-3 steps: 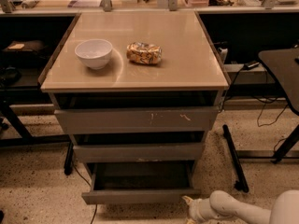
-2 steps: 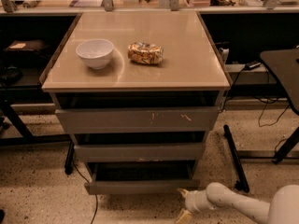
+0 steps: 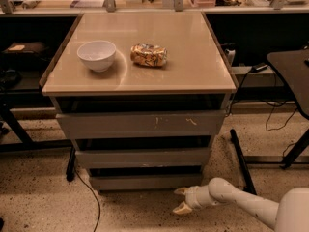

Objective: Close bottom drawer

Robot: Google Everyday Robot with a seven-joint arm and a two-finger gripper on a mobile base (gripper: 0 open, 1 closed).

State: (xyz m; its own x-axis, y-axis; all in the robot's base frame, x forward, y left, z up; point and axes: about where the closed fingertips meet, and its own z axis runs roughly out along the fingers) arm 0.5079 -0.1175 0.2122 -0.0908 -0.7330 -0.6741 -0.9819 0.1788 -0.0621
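Grey three-drawer cabinet (image 3: 219, 129) seen from above and in front, with a white bowl (image 3: 96, 55) and a wrapped snack packet (image 3: 148, 55) lying apart on its beige top (image 3: 145, 79). The bottom drawer (image 3: 145, 181) sits at the foot of the cabinet just above the speckled floor (image 3: 43, 207), its plain front lying almost in line beneath the middle drawer front (image 3: 142, 157) and the scratched top drawer front (image 3: 140, 124), with only a dark slit showing above it. The gripper (image 3: 176, 200) hangs low just before the right end of the bottom drawer's front, its two fingers (image 3: 182, 208) spread apart and holding nothing.
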